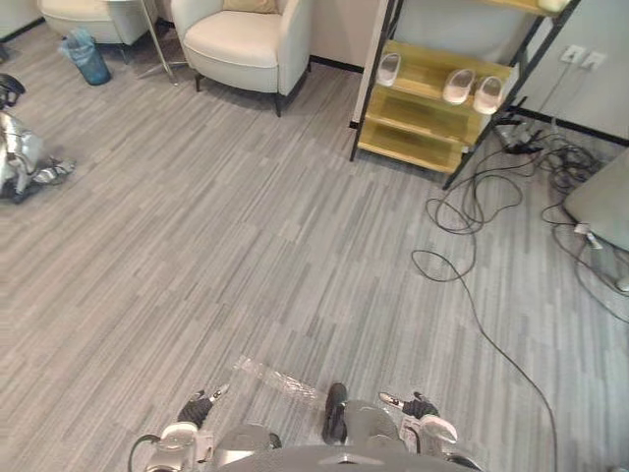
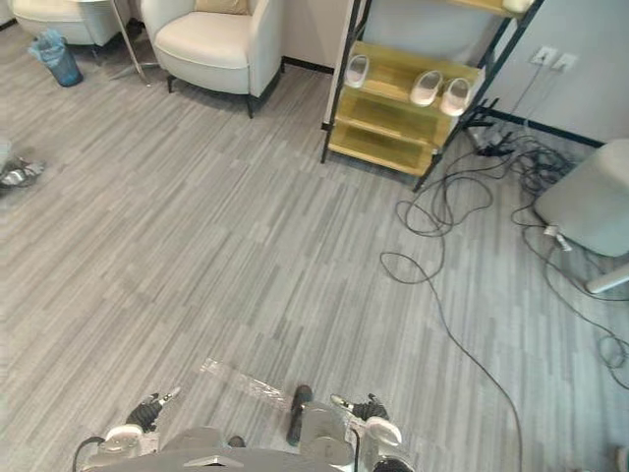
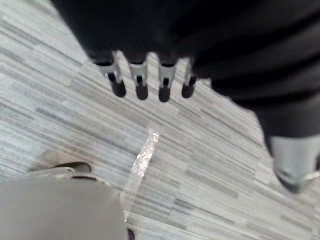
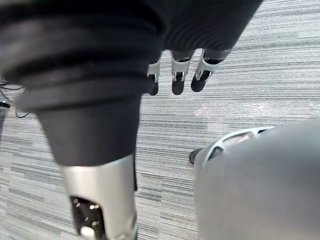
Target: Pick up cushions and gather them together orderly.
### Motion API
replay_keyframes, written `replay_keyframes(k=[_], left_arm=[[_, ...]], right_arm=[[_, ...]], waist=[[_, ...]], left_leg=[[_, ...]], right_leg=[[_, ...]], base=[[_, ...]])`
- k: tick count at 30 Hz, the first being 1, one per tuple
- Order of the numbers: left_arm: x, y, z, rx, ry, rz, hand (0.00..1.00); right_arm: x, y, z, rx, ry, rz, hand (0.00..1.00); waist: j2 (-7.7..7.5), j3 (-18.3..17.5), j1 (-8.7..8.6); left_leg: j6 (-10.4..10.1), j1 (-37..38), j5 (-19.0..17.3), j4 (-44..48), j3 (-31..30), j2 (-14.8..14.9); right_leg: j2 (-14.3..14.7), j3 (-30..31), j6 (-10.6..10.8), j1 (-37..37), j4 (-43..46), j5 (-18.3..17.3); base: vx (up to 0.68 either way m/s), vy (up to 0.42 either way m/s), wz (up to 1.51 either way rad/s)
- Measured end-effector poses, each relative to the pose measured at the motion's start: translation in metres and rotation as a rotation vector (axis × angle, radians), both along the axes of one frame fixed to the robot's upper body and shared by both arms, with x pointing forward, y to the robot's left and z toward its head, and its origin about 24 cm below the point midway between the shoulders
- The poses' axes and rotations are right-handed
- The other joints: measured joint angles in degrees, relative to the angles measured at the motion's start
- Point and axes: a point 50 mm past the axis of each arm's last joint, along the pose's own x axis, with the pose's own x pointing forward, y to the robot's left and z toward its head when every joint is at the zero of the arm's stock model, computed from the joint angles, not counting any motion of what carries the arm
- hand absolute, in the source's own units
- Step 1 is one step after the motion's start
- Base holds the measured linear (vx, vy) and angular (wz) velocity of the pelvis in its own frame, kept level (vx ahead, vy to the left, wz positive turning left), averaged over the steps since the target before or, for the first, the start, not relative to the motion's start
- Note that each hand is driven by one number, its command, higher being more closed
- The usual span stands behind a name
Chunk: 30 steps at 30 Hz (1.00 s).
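Note:
A tan cushion [image 1: 252, 5] rests against the back of a cream armchair [image 1: 246, 44] at the far end of the room, well away from both hands. My left hand [image 1: 200, 406] hangs low at the near left. Its fingers [image 3: 141, 84] are straight over the bare floor and hold nothing. At the near right hangs my right hand [image 1: 421, 406], its fingers [image 4: 176, 77] also straight and empty.
A second cream chair [image 1: 84, 15] and a blue bin [image 1: 86, 57] stand far left. A wooden shelf [image 1: 432, 103] holding slippers stands far right, with loose cables [image 1: 472, 211] on the floor before it. A small silver robot [image 1: 20, 152] lies at the left edge. Clear tape [image 1: 277, 380] is stuck to the grey floor.

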Motion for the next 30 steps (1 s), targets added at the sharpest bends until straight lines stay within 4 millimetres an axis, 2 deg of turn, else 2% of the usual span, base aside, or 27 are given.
replay_keyframes(k=[4,8,14,16,17,18,19,20,21,23,24,25,26,27,28,29,30], left_arm=[[-0.002,-0.001,-0.001,-0.004,0.010,0.003,0.00],[-0.003,-0.001,-0.001,0.009,0.016,-0.026,0.00],[-0.008,-0.002,-0.004,0.008,0.042,-0.032,0.00],[-0.009,-0.002,-0.004,0.009,0.047,-0.034,0.00],[-0.010,0.008,-0.003,0.032,0.050,-0.036,0.00],[-0.024,-0.002,-0.008,0.007,0.083,-0.033,0.00],[-0.019,0.004,-0.005,0.020,0.068,-0.032,0.00],[-0.024,0.004,-0.006,0.017,0.075,-0.016,0.00],[-0.027,0.006,-0.006,0.020,0.083,-0.009,0.00],[-0.023,0.000,-0.006,0.010,0.073,-0.014,0.00],[-0.025,-0.003,-0.008,0.002,0.079,-0.014,0.00],[-0.029,-0.006,-0.009,-0.005,0.092,-0.008,0.00],[-0.032,-0.003,-0.009,0.003,0.101,-0.004,0.00],[-0.032,-0.001,-0.009,0.006,0.101,-0.006,0.00],[-0.033,0.002,-0.008,0.016,0.102,-0.006,0.00],[-0.031,0.004,-0.008,0.022,0.098,-0.008,0.00],[-0.030,0.005,-0.008,0.024,0.096,-0.008,0.00]], right_arm=[[-0.013,-0.003,-0.003,0.002,0.030,-0.031,0.00],[-0.016,-0.004,-0.004,0.005,0.037,-0.049,0.00],[-0.029,-0.008,-0.006,0.006,0.061,-0.088,0.00],[-0.034,-0.010,-0.007,0.003,0.072,-0.096,0.00],[-0.037,-0.003,-0.010,0.021,0.084,-0.100,0.00],[-0.049,-0.017,-0.008,-0.001,0.095,-0.150,0.00],[-0.052,-0.012,-0.010,0.016,0.105,-0.156,0.00],[-0.057,-0.011,-0.011,0.019,0.113,-0.164,0.00],[-0.054,-0.011,-0.011,0.019,0.105,-0.168,0.00],[-0.058,-0.017,-0.010,0.011,0.110,-0.190,0.00],[-0.060,-0.021,-0.009,0.002,0.109,-0.201,0.00],[-0.062,-0.023,-0.009,-0.004,0.114,-0.204,0.00],[-0.065,-0.020,-0.010,0.005,0.121,-0.209,0.00],[-0.067,-0.018,-0.011,0.007,0.125,-0.210,0.00],[-0.072,-0.014,-0.013,0.015,0.142,-0.218,0.00],[-0.075,-0.013,-0.014,0.013,0.158,-0.224,0.00],[-0.076,-0.013,-0.014,0.013,0.164,-0.226,0.00]], waist=[[-0.17,-0.1,0.01],[-0.53,-0.6,-0.11],[-0.26,-2.0,-0.58],[-0.27,-2.3,-1.13],[-2.33,-2.7,-1.06],[1.38,-3.5,-1.80],[0.30,-2.8,-1.80],[0.11,-2.1,-0.70],[-0.45,-1.8,0.06],[0.97,-1.3,-0.21],[2.02,-1.2,-0.37],[2.03,-1.2,-0.16],[2.31,-2.0,0.24],[1.98,-2.1,0.11],[0.67,-1.9,-0.03],[-0.39,-2.1,-0.01],[-0.78,-2.3,0.25]], left_leg=[[-0.5,3.1,0.9,-1.1,0.1,0.5],[-0.5,3.1,0.9,-1.5,0.5,-0.6],[-0.5,4.5,0.9,-0.9,1.6,-2.0],[-0.7,4.1,1.1,2.2,1.7,-3.2],[2.8,0.6,-3.6,5.5,2.5,-3.2],[-2.6,-2.4,-1.1,7.8,6.6,3.7],[-3.1,-5.6,-0.8,17.5,6.7,4.6],[-5.2,-10.8,1.2,30.0,6.1,6.6],[-1.8,-12.8,-3.0,30.3,4.1,6.5],[-2.2,-14.7,-3.7,24.4,0.4,6.8],[-3.3,-13.9,-2.5,16.1,-2.2,7.0],[-3.0,-12.9,1.3,13.9,-1.5,6.5],[-3.0,-11.9,1.3,10.9,-1.0,4.9],[-3.1,-11.6,1.3,9.8,-0.7,4.5],[-3.4,-10.4,1.7,7.6,0.1,3.7],[-3.3,-9.9,2.7,6.7,0.3,2.6],[-3.1,-9.9,2.6,6.8,0.0,1.8]], right_leg=[[2.0,0.2,0.5,6.9,-8.4,2.8],[2.4,1.7,1.3,9.5,-15.3,6.6],[1.7,3.4,1.4,10.6,-15.4,6.7],[0.3,3.9,1.4,11.6,-15.4,6.7],[-3.6,5.2,2.7,11.8,-15.3,6.2],[-0.3,5.4,2.1,10.7,-8.0,0.6],[-0.4,6.3,2.8,11.6,-8.6,-1.0],[-1.2,8.5,3.1,13.2,-8.9,-0.9],[-2.0,10.4,3.5,13.4,-8.9,-1.1],[-2.1,11.6,4.2,13.2,-9.1,-1.5],[-1.6,12.5,5.1,12.9,-9.4,-1.5],[-1.9,13.8,6.4,13.5,-10.5,-0.8],[-2.6,15.0,6.3,13.7,-10.6,-1.0],[-2.8,15.0,6.3,12.9,-8.4,-1.9],[-2.8,14.9,6.0,12.0,-4.2,-3.4],[-2.9,14.6,5.3,12.3,-4.3,-4.8],[-3.2,15.0,5.9,12.4,-5.0,-5.2]], base=[[0.11,0.003,-0.03],[0.04,0.088,-0.11],[0.03,0.101,-0.12],[-0.01,0.155,-0.04],[-0.04,0.176,0.13],[-0.03,0.102,0.18],[-0.03,0.051,-0.19],[-0.01,0.086,-0.52],[-0.04,0.135,-0.70],[-0.02,0.149,-0.46],[-0.02,0.223,-0.53],[0.08,0.218,-0.62],[0.13,0.210,-0.45],[0.16,0.111,-0.21],[0.16,0.052,-0.08],[0.15,0.037,-0.17],[0.18,0.151,-0.48]])
